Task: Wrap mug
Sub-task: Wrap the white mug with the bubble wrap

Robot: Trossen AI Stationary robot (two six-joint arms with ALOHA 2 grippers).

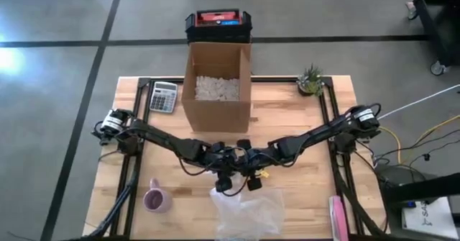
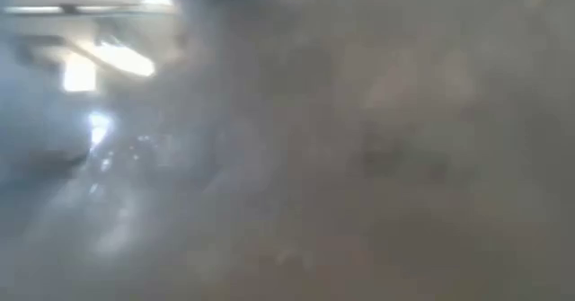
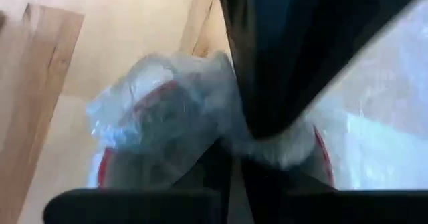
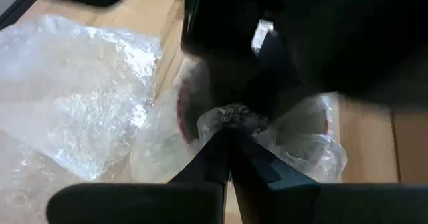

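Both arms are reaching in from the sides of the high view and meeting just below the frame's middle, over the wooden bench (image 1: 302, 191). The left hand (image 1: 224, 184) and the right hand (image 1: 253, 181) are sitting close together at the upper edge of a sheet of clear bubble wrap (image 1: 248, 212) that is spreading toward the bottom centre of the frame.

In the left wrist view, the left hand's fingers (image 3: 221, 164) are closing together on a bunched fold of wrap covering a red-rimmed mug (image 3: 160, 117). In the right wrist view, the right hand's fingers (image 4: 221, 157) are likewise pinching together on a twisted tuft of the wrap at the same bundle.

A pink mug (image 1: 157, 199) is standing unwrapped at the lower left of the high view. An open cardboard box (image 1: 217, 90) is sitting at upper centre, with a calculator (image 1: 164, 96) to its left and a small plant (image 1: 311, 80) at its right.

The low view is showing only a grey blur.
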